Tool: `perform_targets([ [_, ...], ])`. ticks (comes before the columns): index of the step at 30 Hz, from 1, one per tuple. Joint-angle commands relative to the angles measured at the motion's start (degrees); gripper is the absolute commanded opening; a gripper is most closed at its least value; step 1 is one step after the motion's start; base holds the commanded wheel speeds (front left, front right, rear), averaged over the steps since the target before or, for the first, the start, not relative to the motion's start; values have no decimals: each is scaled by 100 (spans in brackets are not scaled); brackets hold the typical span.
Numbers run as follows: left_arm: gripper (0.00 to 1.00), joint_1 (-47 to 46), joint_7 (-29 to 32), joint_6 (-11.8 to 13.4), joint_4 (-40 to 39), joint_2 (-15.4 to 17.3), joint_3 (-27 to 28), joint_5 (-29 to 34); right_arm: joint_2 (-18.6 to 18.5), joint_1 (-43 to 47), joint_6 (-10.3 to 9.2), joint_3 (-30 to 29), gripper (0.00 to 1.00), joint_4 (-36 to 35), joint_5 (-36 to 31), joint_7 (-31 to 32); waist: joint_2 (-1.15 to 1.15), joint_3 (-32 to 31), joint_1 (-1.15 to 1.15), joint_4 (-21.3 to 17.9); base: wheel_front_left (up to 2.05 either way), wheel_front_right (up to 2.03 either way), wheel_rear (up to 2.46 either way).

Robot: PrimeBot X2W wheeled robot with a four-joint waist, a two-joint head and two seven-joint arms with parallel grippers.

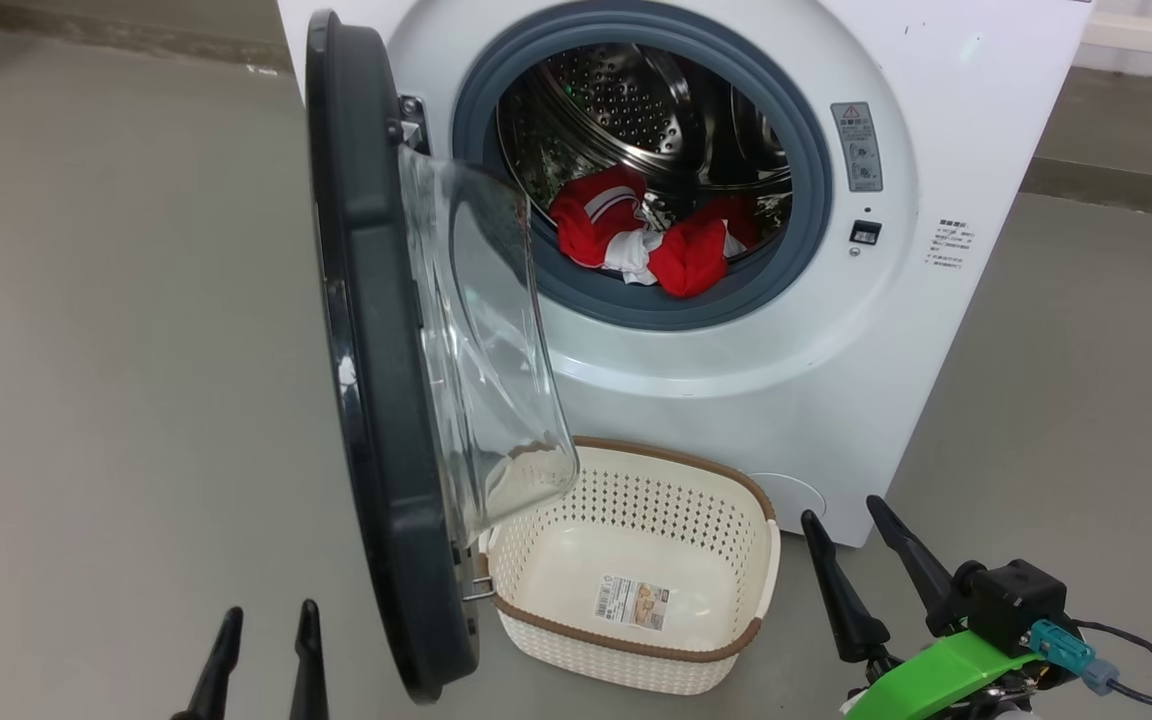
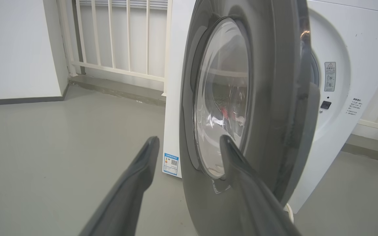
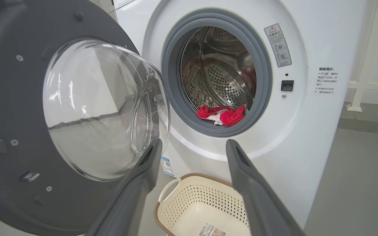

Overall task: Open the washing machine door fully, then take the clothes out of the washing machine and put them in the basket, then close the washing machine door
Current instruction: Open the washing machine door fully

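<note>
Both my pincers stood spread wide and empty: the left gripper [image 1: 270, 612] at seven o'clock of the head view, just outside the washing machine door [image 1: 376, 400], the right gripper [image 1: 844, 512] at five o'clock beside the basket [image 1: 636, 645]. The clothes [image 1: 636, 238] lay at six o'clock in the drum [image 1: 626, 100] of the washing machine [image 1: 936, 110]. The door's glass bowl [image 1: 486, 340] overhung the basket's nine o'clock end; I judged a dragged garment could catch on it, or miss the basket and land on the floor [image 1: 116, 350].
</note>
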Motion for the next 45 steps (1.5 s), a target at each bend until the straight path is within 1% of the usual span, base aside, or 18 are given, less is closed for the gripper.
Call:
perform_targets([
  [1, 31, -148, -45, -21, -98, 43, 187, 43, 7, -182, 29, 117, 100, -112, 72, -37, 0, 0, 0, -12, 0, 0, 0],
  [2, 0, -164, -45, -12, -89, 47, 193, 43, 7, -182, 29, 120, 100, -106, 78, -37, 0, 2, 0, -16, 0, 0, 0],
  [8, 0, -457, 22, 93, -348, 75, 272, -18, 7, -169, 29, 122, 100, -70, 95, -37, 0, -23, 0, -37, 0, 0, 0],
  [16, 0, -1158, 322, 196, -1321, 106, 203, 8, 7, -142, 29, 147, 100, -40, 101, -37, 0, -87, 0, -78, 0, 0, 0],
  [21, 0, -1520, 576, 174, -1902, 101, -34, 35, 7, -147, 29, 160, 100, -34, 90, -37, 0, -94, 0, -141, 0, 0, 0],
  [25, 0, -1669, 752, 112, -2137, 78, -436, 15, 7, -137, 29, 187, 100, -36, 80, -37, 0, -81, 0, -189, 0, 0, 0],
  [28, 0, -1671, 894, 80, -2083, 60, -804, -65, 7, -132, 29, 209, 100, -23, 74, -37, 0, -70, 0, -227, 0, 0, 0],
  [31, 0, -1598, 1036, 35, -1835, 47, -1173, -237, 7, -139, 29, 221, 100, -12, 57, -37, 0, -51, 0, -270, 0, 0, 0],
  [35, 0, -1517, 1196, 79, -1391, 38, -1485, -452, 7, -169, 29, 199, 100, -10, 14, -37, 0, 2, 0, -318, 0, 0, 0],
  [40, 0, -1535, 1275, 217, -868, 35, -1579, -587, 7, -193, 29, 174, 100, -8, -24, -37, 0, 77, 0, -357, 0, 0, 0],
  [45, 0, -1584, 1329, 331, -414, 68, -1470, -639, 7, -195, 29, 149, 100, -11, -34, -37, 0, 140, 0, -358, 0, 0, 0],
])
